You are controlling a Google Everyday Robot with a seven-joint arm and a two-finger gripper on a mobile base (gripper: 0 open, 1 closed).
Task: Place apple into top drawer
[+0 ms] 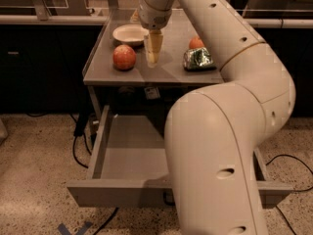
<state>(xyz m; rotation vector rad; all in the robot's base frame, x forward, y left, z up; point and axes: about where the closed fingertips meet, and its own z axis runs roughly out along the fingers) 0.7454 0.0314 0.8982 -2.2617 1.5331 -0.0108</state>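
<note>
Table (168, 75), grey top. Apple (124, 57) sits on it at left front, just in front of a white bowl (129, 34), free of the gripper. Gripper (152, 61) points down over the table just right of the apple, not touching it; whether it stands apart or together cannot be told. Orange fruit (196, 42) and a crumpled green can (198, 59) lie to the right. Top drawer (117, 196) is pulled out below, partly hidden by the arm (215, 146).
</note>
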